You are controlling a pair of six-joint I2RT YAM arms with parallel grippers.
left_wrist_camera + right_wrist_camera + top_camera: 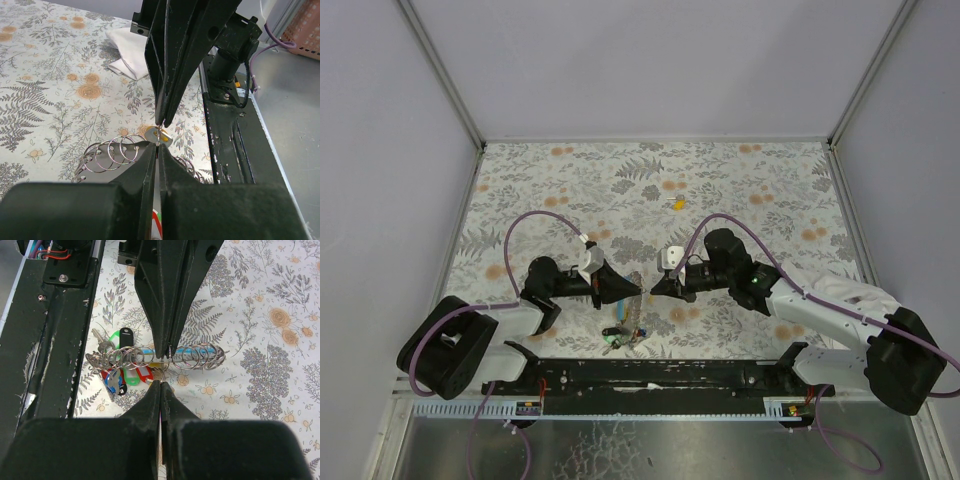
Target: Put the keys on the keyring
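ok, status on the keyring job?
Left gripper shut on keyring. Right gripper shut on yellow key, tip to tip, threading unclear. Second yellow key lies far back. Nothing blocking.

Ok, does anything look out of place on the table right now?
One yellow key lies alone toward the far side of the table, well away from the keyring cluster near the arms' bases. Nothing else looks spilled or damaged.

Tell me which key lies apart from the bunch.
The yellow-capped key, alone toward the far side of the table; the blue, red, green and black ones sit clustered at its near edge.
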